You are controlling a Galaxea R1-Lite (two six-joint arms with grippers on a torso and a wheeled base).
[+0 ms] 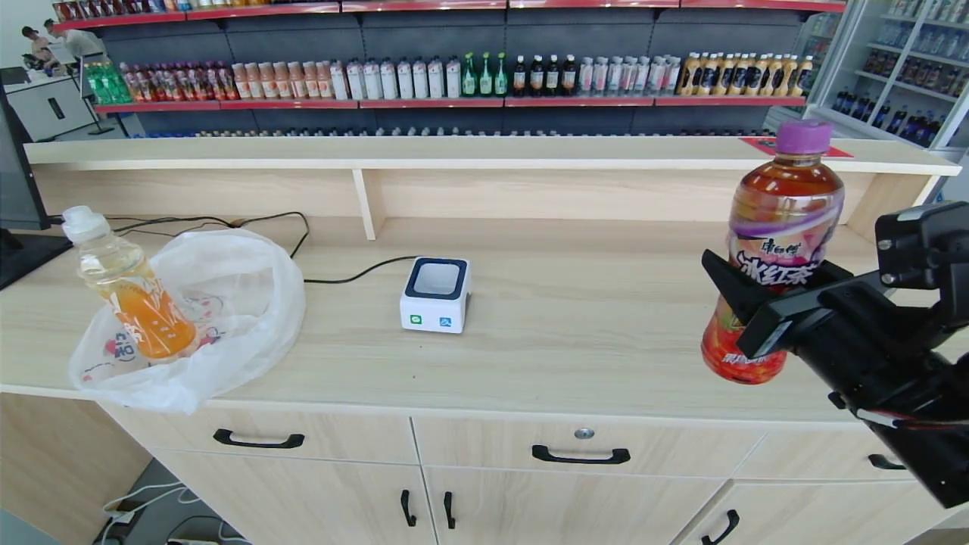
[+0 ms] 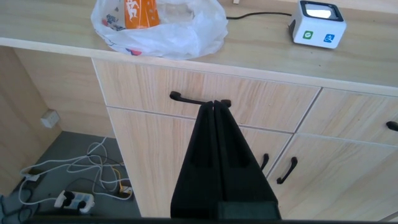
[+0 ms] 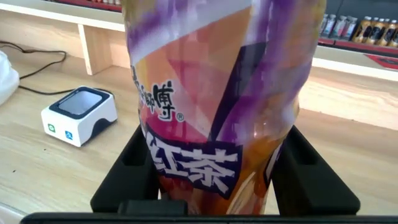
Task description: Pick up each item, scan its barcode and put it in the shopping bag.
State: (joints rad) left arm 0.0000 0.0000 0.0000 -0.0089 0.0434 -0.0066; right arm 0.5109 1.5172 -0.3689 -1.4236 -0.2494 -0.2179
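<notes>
A tea bottle (image 1: pixel 783 227) with a purple cap and a purple-orange label hangs upright above the right end of the wooden counter (image 1: pixel 575 356). My right gripper (image 1: pixel 764 295) is shut on its lower half; the label (image 3: pixel 217 93) sits between the black fingers (image 3: pixel 127 171). The white barcode scanner (image 1: pixel 436 294) stands mid-counter, to the bottle's left. At the left end a white plastic shopping bag (image 1: pixel 227 303) holds a tilted orange drink bottle (image 1: pixel 129 288). My left gripper (image 2: pixel 214 106) is shut on nothing, in front of the counter, a little higher than its top.
A black cable (image 1: pixel 356 274) runs from the scanner to the back left. A raised shelf (image 1: pixel 454 155) with a divider (image 1: pixel 367 204) lines the counter's rear. A dark monitor (image 1: pixel 19 197) stands at the far left. Drawer handles (image 2: pixel 199 99) sit just under the counter edge.
</notes>
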